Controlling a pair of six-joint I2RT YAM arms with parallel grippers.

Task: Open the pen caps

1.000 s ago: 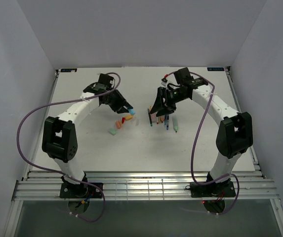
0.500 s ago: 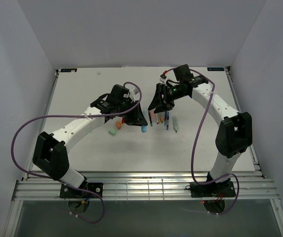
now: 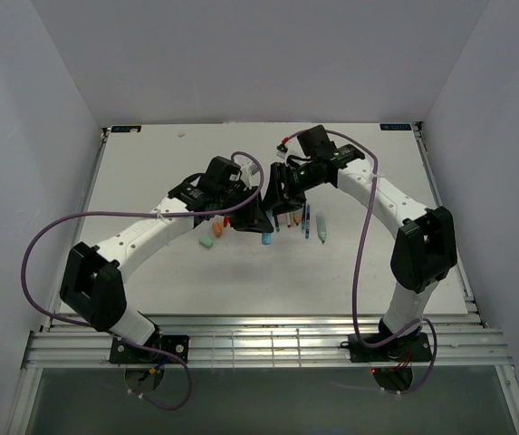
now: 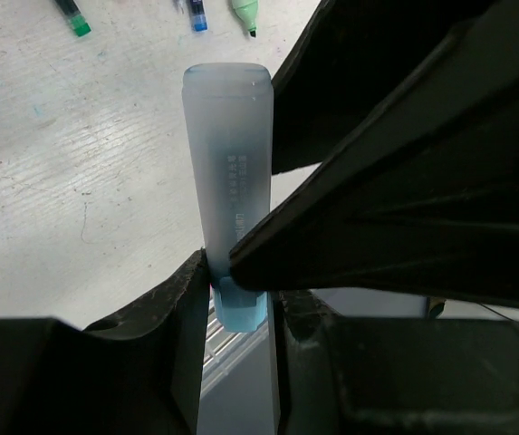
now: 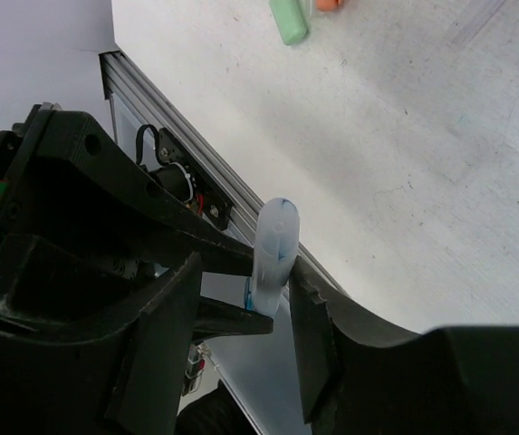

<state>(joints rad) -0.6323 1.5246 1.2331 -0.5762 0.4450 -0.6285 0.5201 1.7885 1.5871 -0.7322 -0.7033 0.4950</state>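
My left gripper (image 4: pixel 239 304) (image 3: pixel 257 220) is shut on the bright blue end of a pale blue pen (image 4: pixel 227 181). It holds the pen above the table, and the pen's tip (image 3: pixel 266 239) points toward the near edge. My right gripper (image 5: pixel 245 281) (image 3: pixel 280 195) has come in from the right. It stands open around the pen's frosted end (image 5: pixel 274 240): one finger (image 5: pixel 306 299) touches it, and the other is a small gap away. Loose pen caps lie left of the grippers, one green (image 3: pixel 207 241), one orange (image 3: pixel 217 229) and one red (image 3: pixel 226 220).
A row of pens (image 3: pixel 306 222) and a green highlighter (image 3: pixel 321 228) lie just right of the grippers. The left wrist view shows their ends (image 4: pixel 196 14) beyond the held pen. The table's near rail (image 5: pixel 196 145) shows in the distance in the right wrist view.
The left arm swung right to the middle of the table with the blue pen in its grip. The right gripper moved left and came round the pen's frosted end, its jaws narrowing a little.
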